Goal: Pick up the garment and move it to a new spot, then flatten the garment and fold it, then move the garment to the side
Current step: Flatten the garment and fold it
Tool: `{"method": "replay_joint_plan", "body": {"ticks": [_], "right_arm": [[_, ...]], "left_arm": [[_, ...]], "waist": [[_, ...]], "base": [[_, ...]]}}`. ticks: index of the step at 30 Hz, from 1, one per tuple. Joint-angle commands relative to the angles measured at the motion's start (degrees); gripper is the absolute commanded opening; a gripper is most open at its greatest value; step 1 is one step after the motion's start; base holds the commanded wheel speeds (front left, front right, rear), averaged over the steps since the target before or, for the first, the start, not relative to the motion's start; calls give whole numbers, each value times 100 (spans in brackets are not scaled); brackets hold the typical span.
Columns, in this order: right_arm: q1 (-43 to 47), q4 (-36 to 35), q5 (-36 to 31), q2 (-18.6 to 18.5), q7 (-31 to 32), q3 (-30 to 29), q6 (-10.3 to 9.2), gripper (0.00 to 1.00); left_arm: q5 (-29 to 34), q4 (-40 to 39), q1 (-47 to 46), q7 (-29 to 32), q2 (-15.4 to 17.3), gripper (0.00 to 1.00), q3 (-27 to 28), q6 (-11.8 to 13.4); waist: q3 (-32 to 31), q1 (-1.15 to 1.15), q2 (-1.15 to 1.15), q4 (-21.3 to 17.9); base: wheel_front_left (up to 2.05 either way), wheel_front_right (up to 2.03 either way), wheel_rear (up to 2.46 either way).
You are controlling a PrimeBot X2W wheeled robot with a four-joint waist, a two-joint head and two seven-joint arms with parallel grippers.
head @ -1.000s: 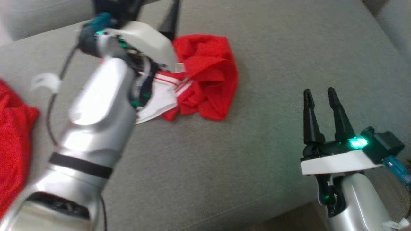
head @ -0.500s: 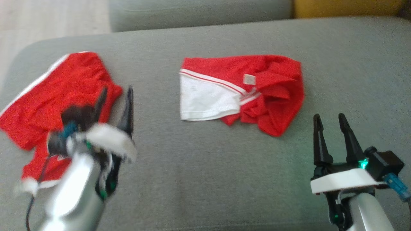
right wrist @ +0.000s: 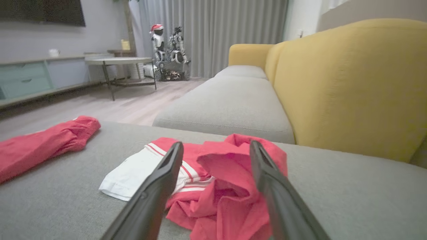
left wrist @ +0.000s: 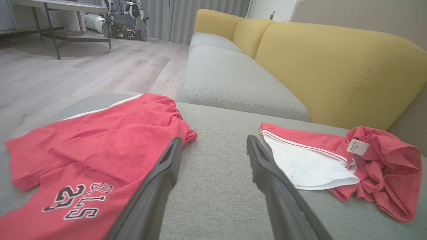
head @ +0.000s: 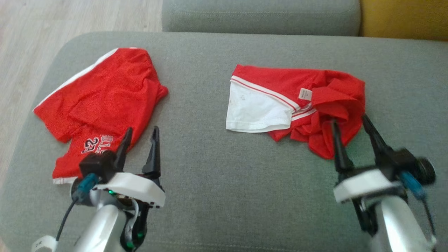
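**L claw point(head: 142, 129) pulled back, R claw point(head: 349, 120) up at the garment point(head: 273, 82)**

Since a sec ago the L arm has come off the garment and now sits low. L claw's jaws are spread wide w/ nothing btwn them. R claw has closed in on the garment. It's also gaping and empty, tips at the near red edge, w/ bunched cloth showing btwn its fingers point(right wrist: 160, 180) in R wrist view. Touching or just above, can't tell.

Garment lies crumpled on the grey seat cushion point(head: 217, 175), straight ahead of R claw. Its white panel w/ red stripes is to that claw's left, and a small tag faces up. From L claw it's ahead and off to the right, well apart.

Red jersey point(head: 105, 91) w/ black numbers lies fairly flat ahead-left of L claw, whose left finger overlaps its near edge. Bare cushion sits btwn the two pieces.

Beyond both claws there's a second grey seat point(head: 259, 14), w/ a yellow backrest point(head: 402, 17) to the right and wood floor point(head: 21, 42) to the left. Far past R claw stand a round table point(right wrist: 116, 61) and a small robot point(right wrist: 166, 50) by a grey curtain point(right wrist: 233, 30).
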Motion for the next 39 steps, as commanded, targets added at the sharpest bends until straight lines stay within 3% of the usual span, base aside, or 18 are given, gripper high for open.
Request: {"method": "replay_joint_plan", "body": {"ticks": [1,8,18,19,20,21,26,32,35,39], "right_arm": [[-566,-108,-364,-29,160,256,-4,100],[-1295,461,-1448,-53,503,347,-4,100],[-1959,1409,-2609,-69,692,-350,-4,100],[-1991,1488,-2636,-63,688,-367,-4,87],[-2031,1544,-2623,-57,626,-368,-4,13],[-2072,1585,-2601,-52,563,-369,-4,0],[-2317,1658,-2227,-34,159,34,-4,0],[-2721,1019,-925,-31,38,866,-4,0],[-2899,697,-708,-31,334,664,-4,0],[-3020,535,-836,-318,827,-291,-4,0]], "left_arm": [[71,-190,-330,-69,-14,100,263,-71],[186,-74,-370,-69,-229,100,368,-277],[383,120,-462,-69,-452,100,611,-506],[403,133,-465,-70,-468,100,635,-522],[422,147,-467,-70,-485,100,655,-537],[440,162,-468,-70,-500,100,676,-553],[515,241,-438,-70,-568,100,775,-619],[573,288,-374,-70,-631,100,912,-670],[613,292,-349,-70,-661,100,939,-695],[661,294,-337,-70,-700,100,917,-743]], "waist": [[118,0,0,67],[382,0,0,260],[622,0,0,500],[630,0,0,503],[636,0,0,505],[638,0,0,501],[562,0,0,383],[403,0,0,115],[336,0,0,5],[323,0,0,-51]], "base": [[0,0,0],[0,0,0],[0,0,0],[0,0,0],[0,0,0],[0,0,0],[0,0,0],[0,0,0],[0,0,0],[0,0,0]]}}
